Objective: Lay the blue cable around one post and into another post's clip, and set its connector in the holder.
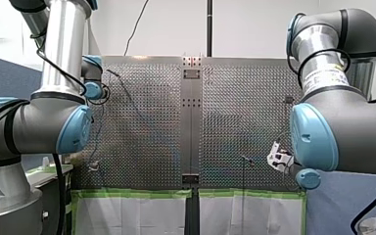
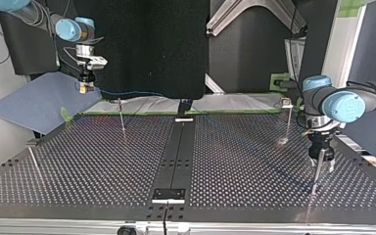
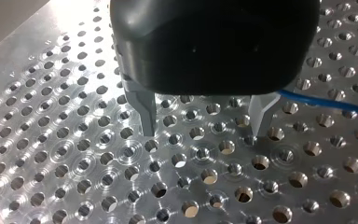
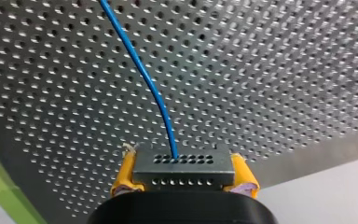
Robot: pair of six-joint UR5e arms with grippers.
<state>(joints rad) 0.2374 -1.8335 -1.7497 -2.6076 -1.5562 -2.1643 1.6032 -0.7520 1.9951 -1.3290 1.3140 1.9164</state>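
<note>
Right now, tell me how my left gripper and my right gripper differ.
My left gripper has bare metal fingers; my right gripper has yellow pads. My left gripper is open with nothing between its fingers; my right gripper is shut on the grey connector. In the top view, my left gripper hangs low over the perforated table, my right gripper higher, by its far edge. Both have the blue cable close by.

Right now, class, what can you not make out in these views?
Blue cable: top view, too thin to trace to its end; left wrist view, cut off by my left gripper and the edge.
Connector: right wrist view, rear hidden inside my right gripper.
Clip on the top view's right post: too small to read.
</note>
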